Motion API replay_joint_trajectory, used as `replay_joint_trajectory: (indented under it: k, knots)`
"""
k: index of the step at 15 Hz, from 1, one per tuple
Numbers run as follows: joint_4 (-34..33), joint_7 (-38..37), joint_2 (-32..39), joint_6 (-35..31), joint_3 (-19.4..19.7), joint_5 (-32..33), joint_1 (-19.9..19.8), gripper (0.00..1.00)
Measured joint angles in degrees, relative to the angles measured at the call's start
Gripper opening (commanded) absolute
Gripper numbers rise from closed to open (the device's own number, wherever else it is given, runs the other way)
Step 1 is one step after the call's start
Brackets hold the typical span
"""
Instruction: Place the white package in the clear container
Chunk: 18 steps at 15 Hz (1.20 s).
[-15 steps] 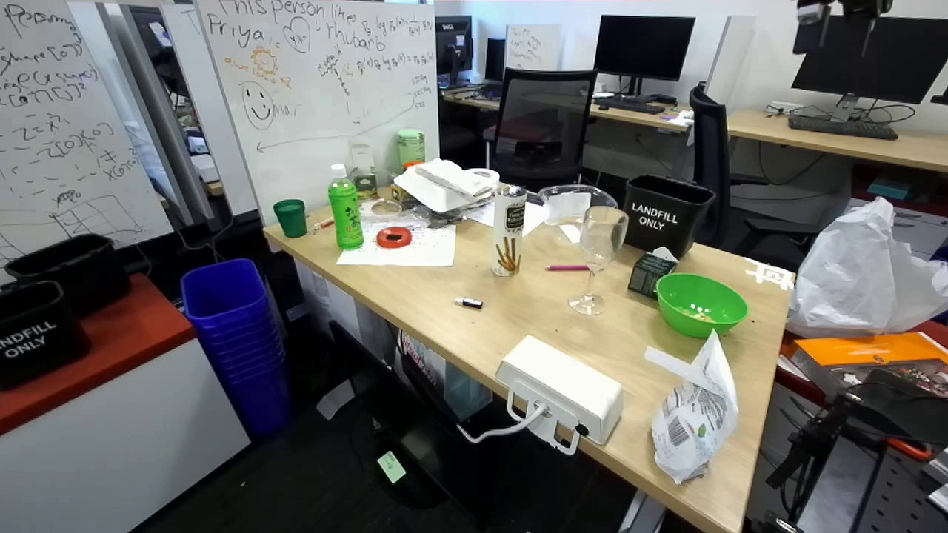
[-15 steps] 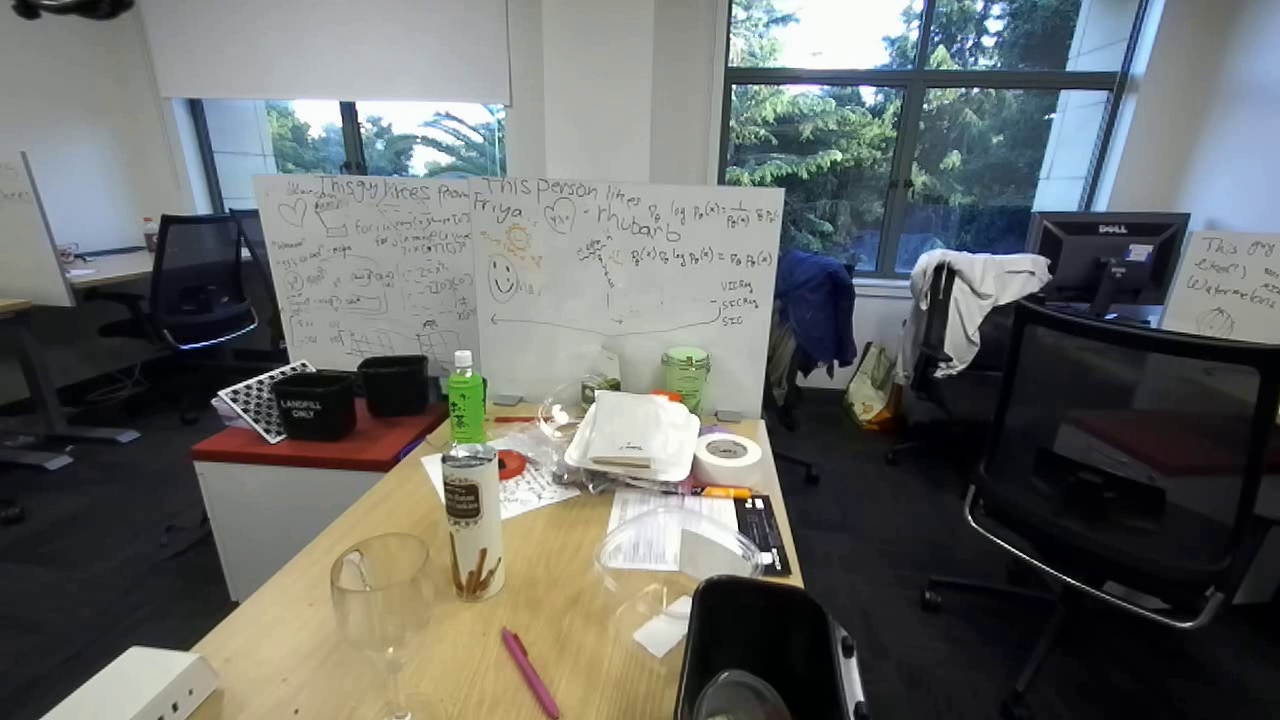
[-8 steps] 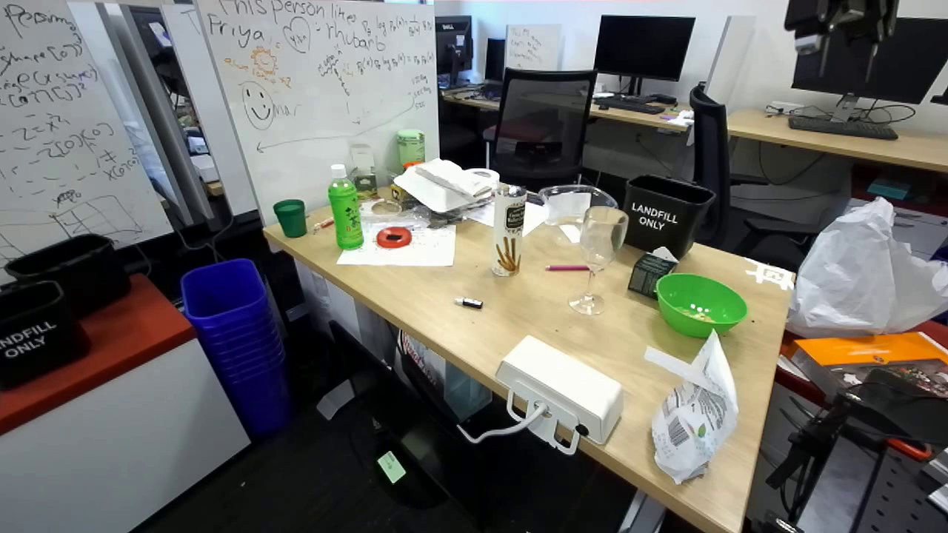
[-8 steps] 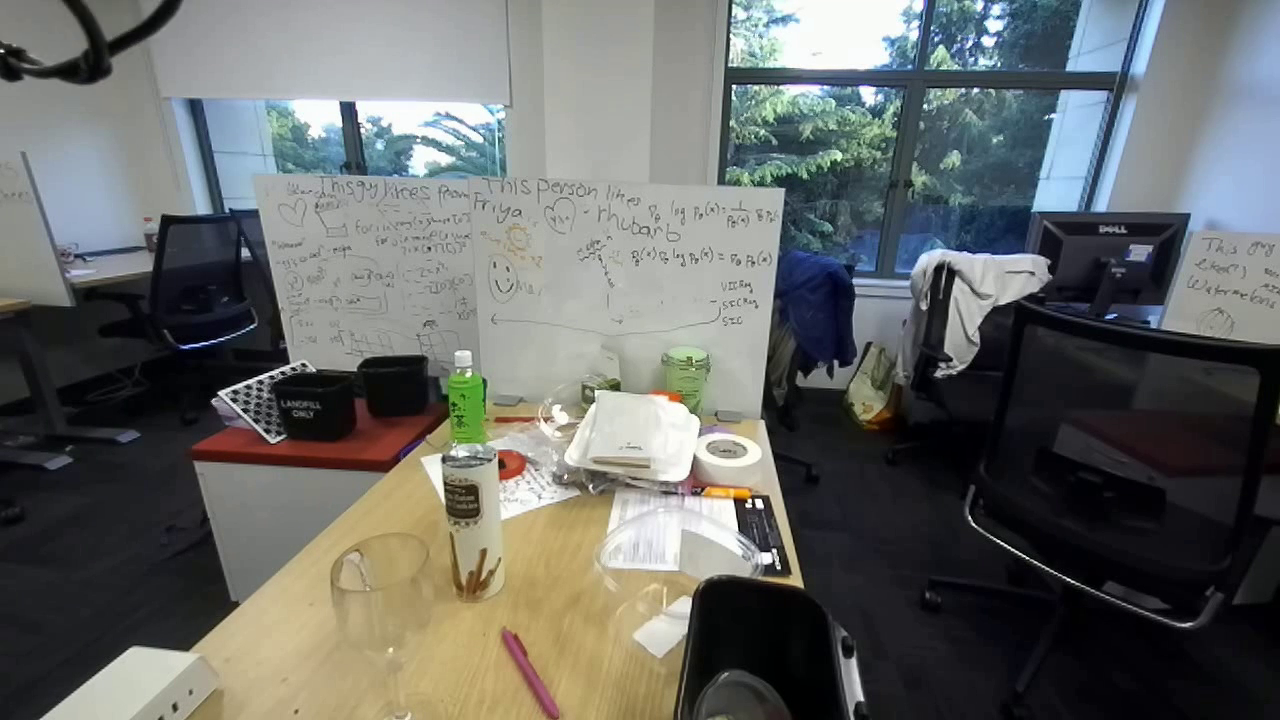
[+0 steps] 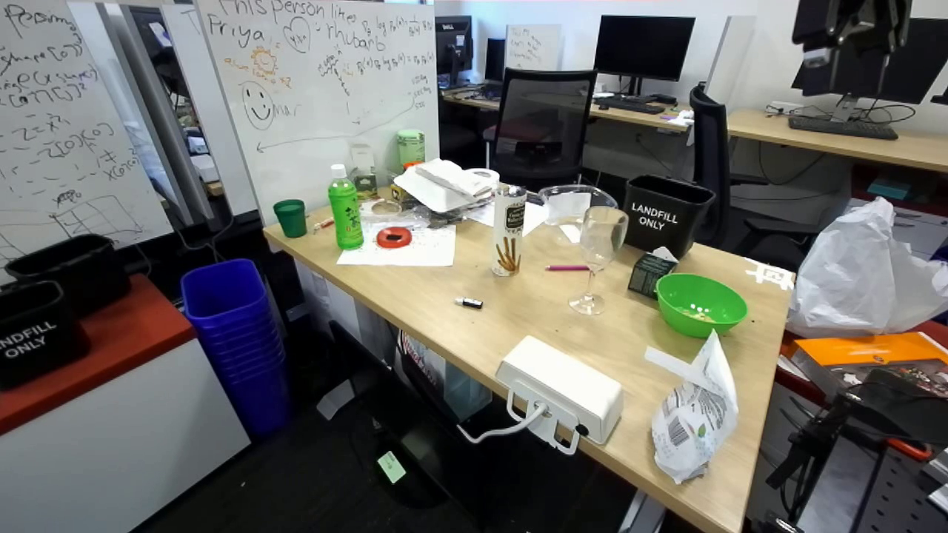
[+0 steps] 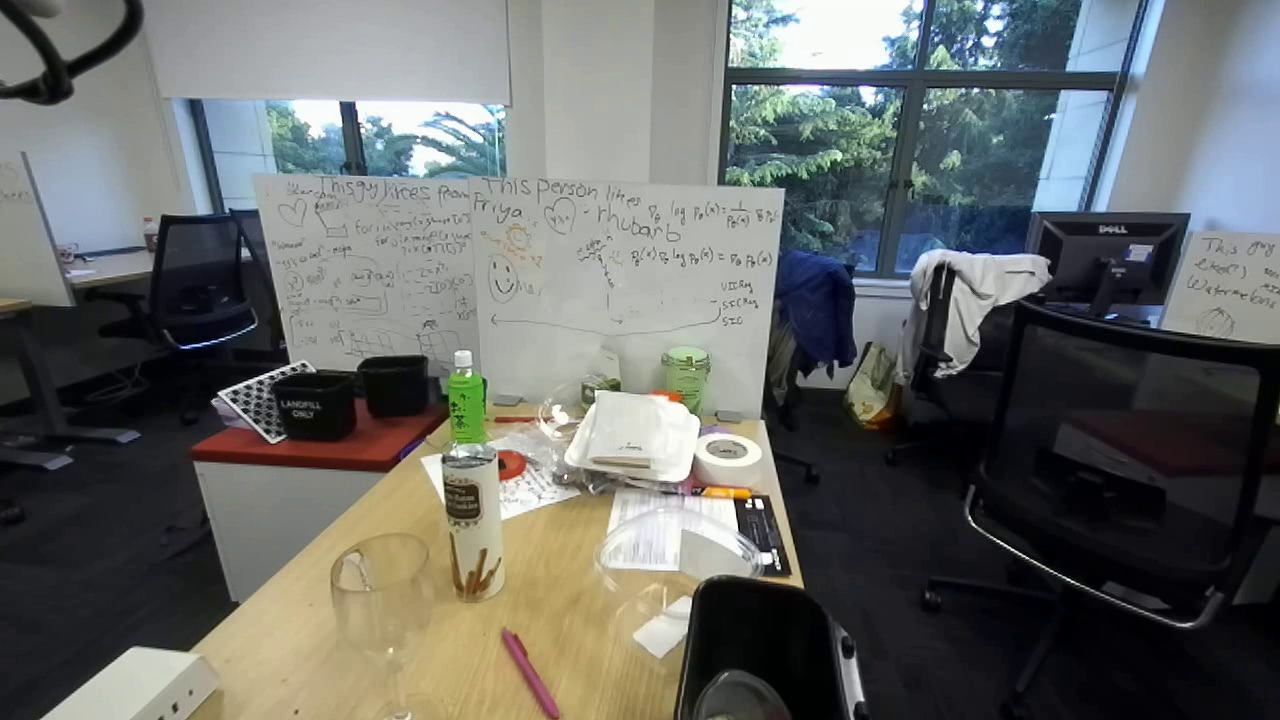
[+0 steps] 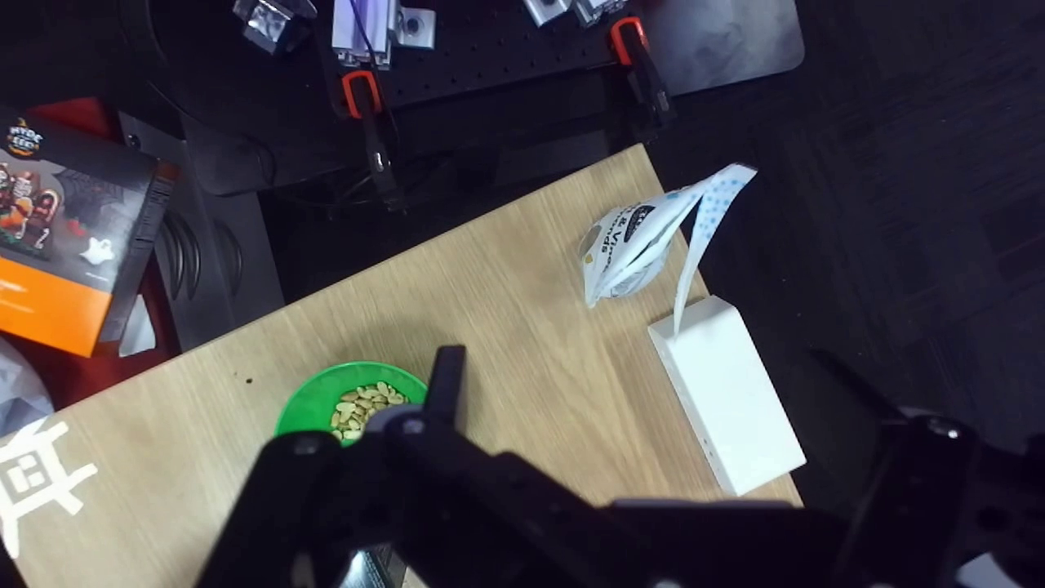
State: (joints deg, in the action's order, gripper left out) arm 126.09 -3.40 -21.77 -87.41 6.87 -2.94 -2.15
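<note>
Black against a dark monitor [image 5: 922, 63], reaches lower into an exterior view than 1 second ago, with jaws spread wide and holding nothing. Looks like an approach, with no pick-up yet begun. Leaves the white package [image 5: 695, 422] unmoved, standing near the corner of the table [image 5: 533, 311], and the clear container [image 6: 645, 585] well apart, without the package inside. Probably needs lining up over the package before pinching.

Cannot find the package in an exterior view with the black bin [image 6: 765, 625] cut off below and screening part of the container. Cannot place a white slip [image 6: 665, 630] there: inside the see-through walls or beneath. Cannot tell, in the wrist view, about the package's loose strip [image 7: 700, 243]: touching the white box [image 7: 731, 400] or only above it.
</note>
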Motion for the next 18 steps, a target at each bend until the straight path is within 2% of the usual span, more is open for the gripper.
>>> replay_joint_trajectory:
  k: [5, 12, 14, 18]
  knots:
    - [1.9, -0.3, 0.7, -0.2, -2.0, -0.6, 0.4, 1.0]
    - [12.8, -9.2, 1.8, -4.5, -7.5, -7.0, 2.1, 1.0]
    - [15.0, -9.5, 1.8, -5.0, -8.1, -8.9, 2.5, 1.0]
    - [15.2, -9.5, 1.7, -5.2, -8.0, -9.2, 2.6, 1.0]
